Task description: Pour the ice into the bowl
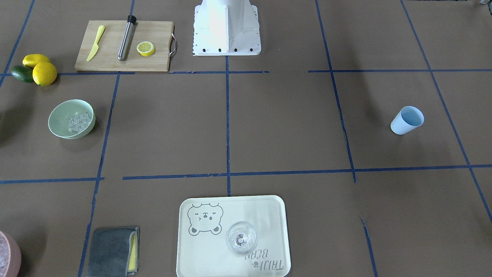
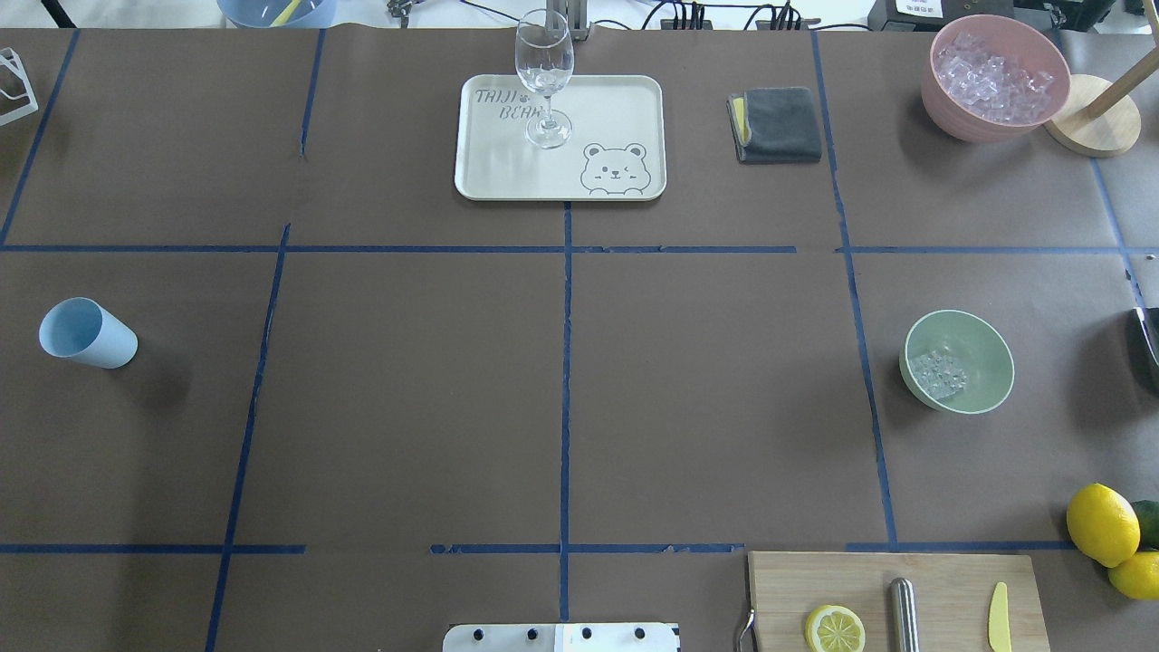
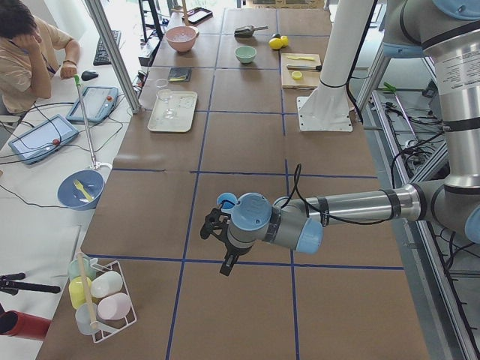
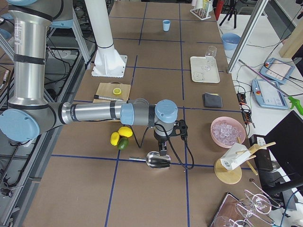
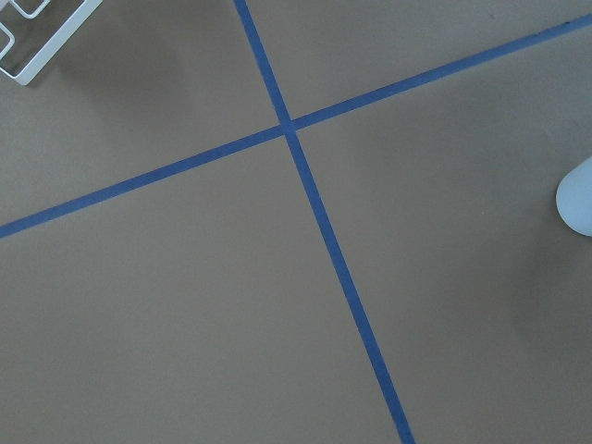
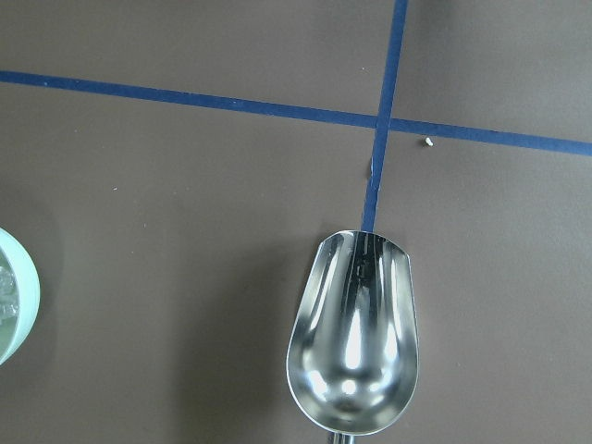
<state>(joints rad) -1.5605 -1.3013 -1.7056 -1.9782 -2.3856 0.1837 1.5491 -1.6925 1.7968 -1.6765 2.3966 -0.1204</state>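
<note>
The mint-green bowl (image 1: 71,118) stands on the brown table with a small heap of clear ice (image 1: 80,121) inside. It also shows in the overhead view (image 2: 958,360) with the ice (image 2: 937,373). Its rim is at the left edge of the right wrist view (image 6: 11,301). An empty steel scoop (image 6: 353,338) lies on the table beside it. My right gripper (image 4: 162,150) hangs over the scoop (image 4: 156,160); I cannot tell its state. My left gripper (image 3: 223,259) hovers near the light blue cup (image 2: 86,332); I cannot tell its state.
A pink bowl (image 2: 994,77) full of ice stands at a far corner. A tray (image 2: 507,172) holds a wine glass (image 2: 544,77). There is also a grey cloth (image 2: 777,124), a cutting board (image 1: 115,57) with knife, muddler and lemon half, and lemons (image 1: 44,73).
</note>
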